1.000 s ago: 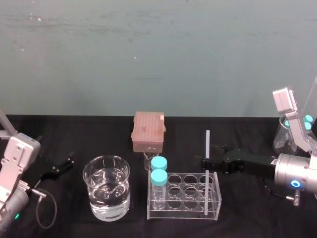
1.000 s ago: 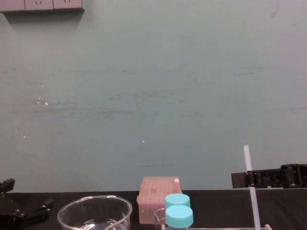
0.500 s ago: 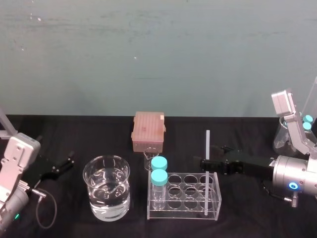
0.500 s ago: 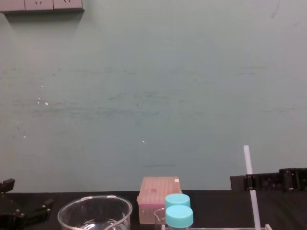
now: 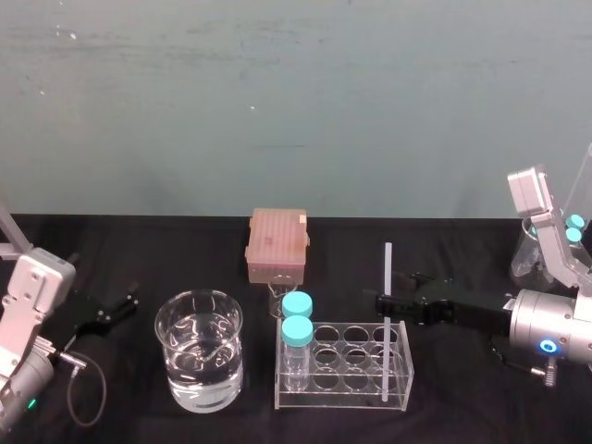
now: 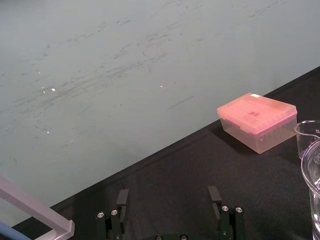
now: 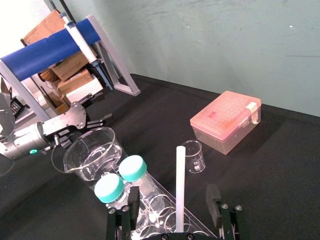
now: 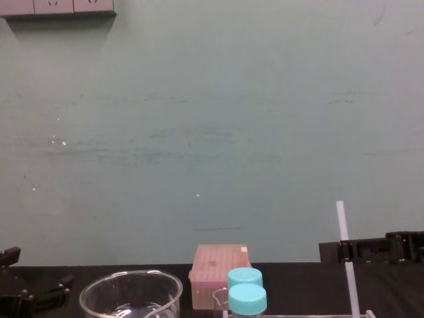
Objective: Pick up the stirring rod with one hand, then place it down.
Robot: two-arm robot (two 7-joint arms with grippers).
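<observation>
Teal wall (image 5: 296,92) backs a black tabletop (image 5: 185,250), and on it we see a wide clear glass beaker of water (image 5: 199,363). To its right stands a clear acrylic tube rack (image 5: 342,396), and behind that a pink lidded tip box (image 5: 277,243). Two blue-capped glass bottles (image 5: 297,319) sit in the rack's left wells.

Our left gripper (image 6: 170,200) rests parked at the table's left edge, fingers spread wide. Our right gripper (image 7: 173,200) reaches in level from the right, its slim black jaws wide apart on either side of the long thin white translucent stirring rod (image 5: 388,277). The rod stands nearly upright in a right-hand well of the rack.

We judge the grasp is not yet made. If the jaws close off-centre, one could shove the rod sideways and lever the light rack. A slanted lift could also drag the rod against the well rim and tip the rack, or the smooth rod could slip.
</observation>
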